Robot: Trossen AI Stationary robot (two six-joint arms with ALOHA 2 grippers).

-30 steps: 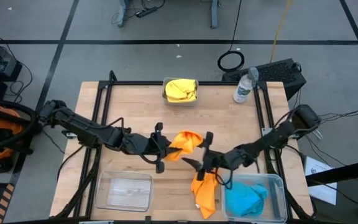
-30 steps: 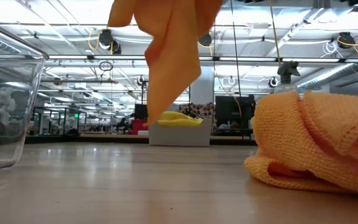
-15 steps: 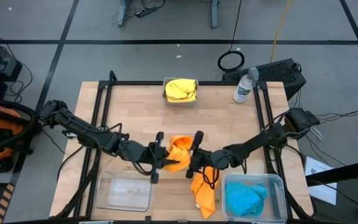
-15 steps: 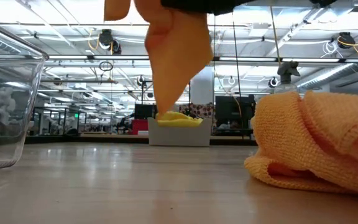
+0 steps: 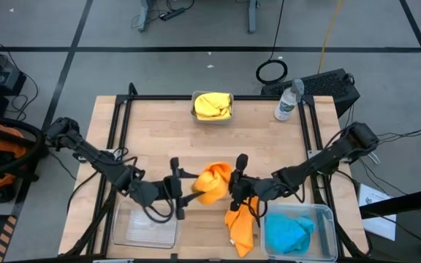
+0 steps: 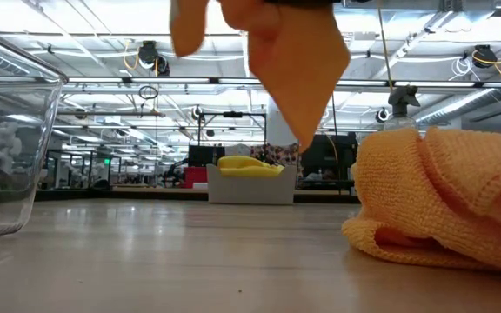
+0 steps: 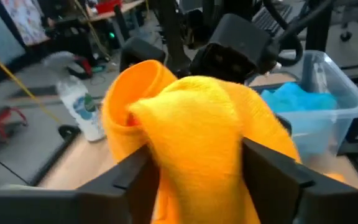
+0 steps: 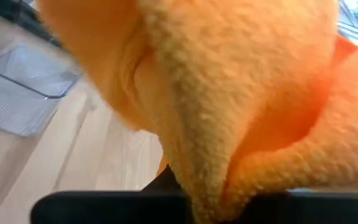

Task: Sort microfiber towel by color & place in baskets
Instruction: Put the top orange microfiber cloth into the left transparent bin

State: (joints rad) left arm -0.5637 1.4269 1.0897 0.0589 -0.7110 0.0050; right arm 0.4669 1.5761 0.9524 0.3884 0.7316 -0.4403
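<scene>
Handover trouble is the main risk. 1 orange towel (image 5: 212,183) hangs in the air between both grippers, just beyond the second orange towel (image 5: 241,225) lying on the table. The right gripper (image 5: 234,183) is clamped on the hanging cloth, while the left gripper (image 5: 175,188) has its fingers spread apart around it. If the right pinch caught only a thin fold, the cloth may slip down onto that second towel. The empty clear basket (image 5: 146,223) sits left of it, the blue-filled basket (image 5: 326,219) right.
</scene>
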